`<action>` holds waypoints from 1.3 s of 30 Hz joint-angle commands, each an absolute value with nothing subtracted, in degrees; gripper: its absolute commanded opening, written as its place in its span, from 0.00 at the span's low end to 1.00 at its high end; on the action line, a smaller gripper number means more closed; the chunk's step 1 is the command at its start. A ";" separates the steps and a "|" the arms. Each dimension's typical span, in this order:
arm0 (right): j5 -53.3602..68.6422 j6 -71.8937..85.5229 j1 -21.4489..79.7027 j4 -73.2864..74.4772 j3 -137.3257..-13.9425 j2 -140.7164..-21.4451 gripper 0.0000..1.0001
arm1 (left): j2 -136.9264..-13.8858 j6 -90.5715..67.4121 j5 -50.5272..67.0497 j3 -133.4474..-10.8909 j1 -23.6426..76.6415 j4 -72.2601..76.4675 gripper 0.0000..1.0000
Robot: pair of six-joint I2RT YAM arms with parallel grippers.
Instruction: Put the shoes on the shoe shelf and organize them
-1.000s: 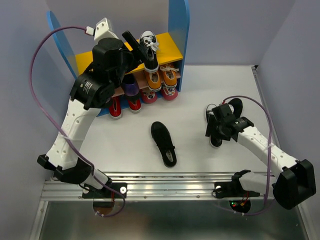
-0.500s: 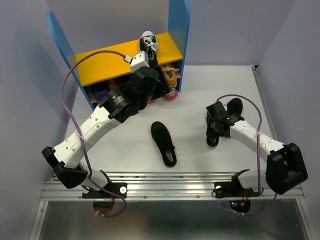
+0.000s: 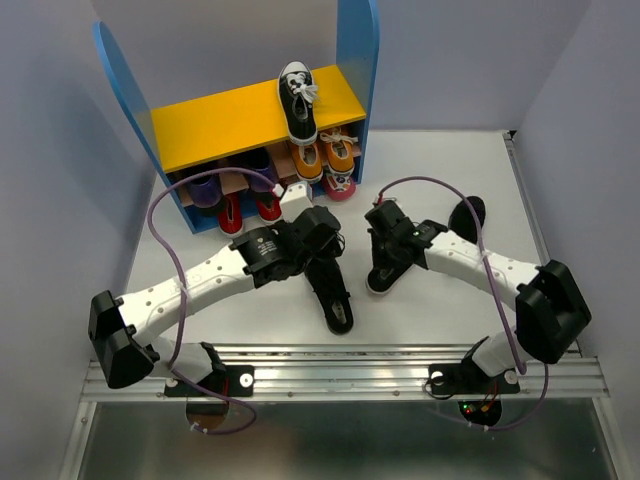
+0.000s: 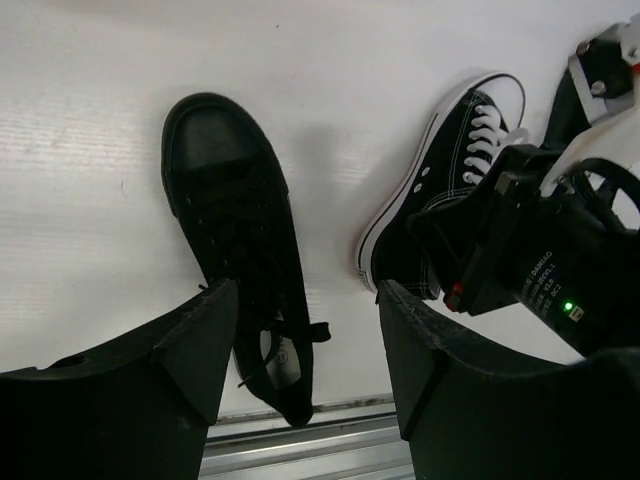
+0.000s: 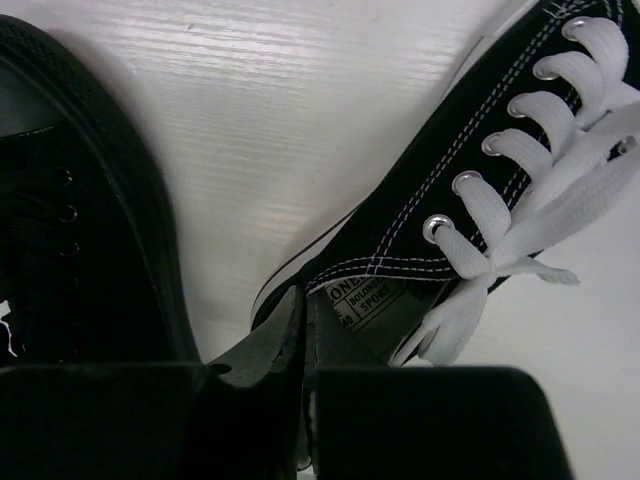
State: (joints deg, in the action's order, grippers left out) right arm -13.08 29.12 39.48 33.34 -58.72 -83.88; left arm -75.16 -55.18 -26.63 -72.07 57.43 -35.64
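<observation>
Hovering left fingers: spread apart and holding nothing, above the all-black shoe, which lies flat on the table.
Right fingers: clenched on the opening rim of the black canvas sneaker, just beside the all-black shoe.
Label: inside that sneaker, "SPORT" is readable; the line above it is cut off.
Table, right side: another black shoe.
Shoe shelf: second canvas sneaker on the yellow top board; orange sneakers on the lower board.

A white tabletop, faintly ribbed up close, is boxed in by plain lavender-grey walls: a back wall and one on each side. A grooved aluminium rail runs along its near edge. The light is soft and even — shadows stay faint.
</observation>
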 commanded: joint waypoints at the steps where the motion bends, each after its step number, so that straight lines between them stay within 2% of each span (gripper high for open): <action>1: -13.89 28.13 41.92 29.27 -63.28 -87.78 0.01 | -72.07 -60.46 -27.33 -68.83 58.45 -34.37 0.68; 3: -14.15 28.56 42.63 29.96 -64.68 -89.64 0.05 | -71.19 -60.38 -27.25 -67.24 58.45 -33.58 0.68; 4: -14.59 28.91 42.63 30.49 -65.04 -89.74 0.17 | -71.10 -60.29 -27.25 -66.89 58.45 -33.49 0.68; 5: -15.89 29.70 43.15 30.85 -65.21 -89.48 0.43 | -71.10 -60.12 -27.25 -66.80 58.45 -33.31 0.68; 7: -17.92 31.28 43.15 32.16 -64.87 -86.77 0.65 | -71.45 -58.63 -26.90 -66.62 58.62 -32.35 0.68; 9: -20.73 32.16 43.15 33.22 -64.51 -84.30 0.71 | -72.07 -57.22 -26.19 -66.53 58.62 -31.38 0.69; 14: -31.44 34.19 43.15 36.74 -61.45 -73.32 0.75 | -76.63 -53.01 -24.53 -67.50 58.80 -28.40 0.69; 19: -35.50 34.89 34.39 39.54 -56.96 -64.70 0.79 | -86.36 -45.71 -19.34 -71.71 59.24 -25.31 0.70; 20: -36.20 36.63 33.15 40.33 -56.43 -63.12 0.89 | -88.14 -44.22 -18.47 -73.02 59.33 -25.31 0.70; 23: -39.28 38.23 29.72 42.45 -55.46 -56.97 1.00 | -95.43 -37.80 -13.46 -79.60 59.76 -26.63 0.68; 29: -39.73 38.41 29.71 45.52 -55.37 -52.38 1.00 | -102.39 -34.89 -13.62 -83.76 60.29 -27.60 0.68; 31: -39.90 38.93 29.71 46.92 -55.37 -52.47 1.00 | -103.27 -34.89 -14.67 -84.81 60.21 -27.77 0.63; 33: -40.43 39.64 29.71 47.55 -55.28 -52.65 1.00 | -104.94 -34.46 -15.38 -86.39 60.29 -28.39 0.52; 39: -40.34 39.29 29.71 47.81 -55.81 -52.47 1.00 | -108.80 -31.56 -12.93 -89.12 60.29 -29.36 0.52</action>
